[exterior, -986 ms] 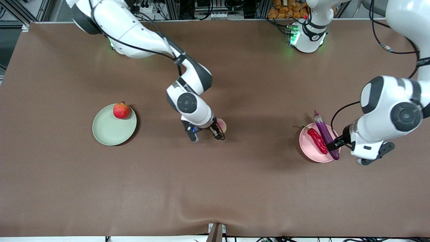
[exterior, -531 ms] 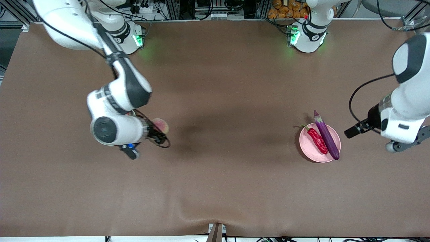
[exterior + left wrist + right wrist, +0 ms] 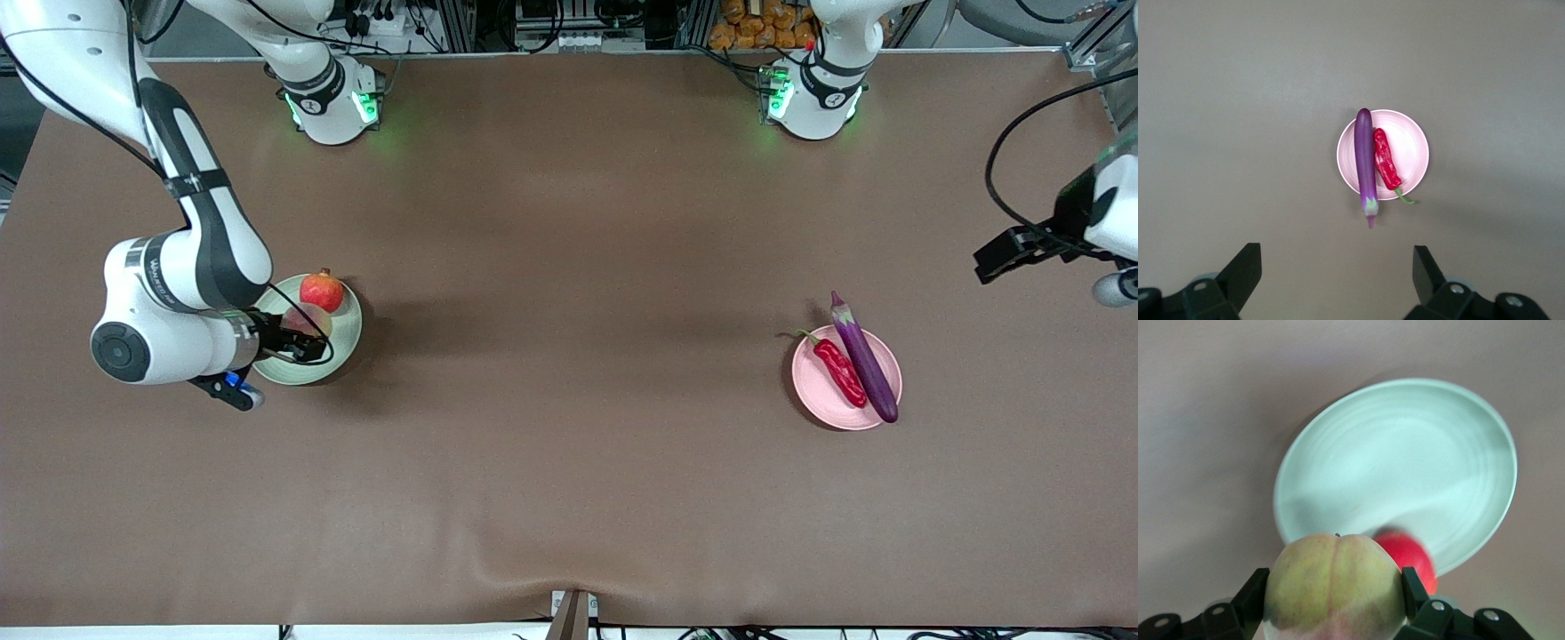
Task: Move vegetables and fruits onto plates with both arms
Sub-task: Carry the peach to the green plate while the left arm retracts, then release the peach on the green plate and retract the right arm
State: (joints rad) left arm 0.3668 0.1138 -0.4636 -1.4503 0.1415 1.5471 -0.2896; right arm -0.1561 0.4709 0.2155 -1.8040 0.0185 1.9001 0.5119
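My right gripper [image 3: 300, 342] is shut on the yellowish-pink peach [image 3: 309, 322] and holds it over the pale green plate [image 3: 345, 331]. In the right wrist view the peach [image 3: 1335, 583] fills the space between the fingers, above the green plate [image 3: 1405, 467]. The red pomegranate [image 3: 322, 292] rests on that plate's rim, on the side toward the robot bases. The purple eggplant [image 3: 862, 356] and the red chili [image 3: 837, 366] lie side by side on the pink plate [image 3: 813, 391]. My left gripper [image 3: 1005, 253] hangs open and empty over the table at the left arm's end, apart from the pink plate [image 3: 1413, 150].
The two arm bases [image 3: 329, 98] [image 3: 813, 98] stand along the table's edge farthest from the front camera. A small bracket [image 3: 573, 613] sits at the table's nearest edge. Brown cloth covers the whole table between the two plates.
My right arm carried the peach from the table's middle to over the green plate. My left gripper drew up and away from the eggplant on the pink plate, toward its own end.
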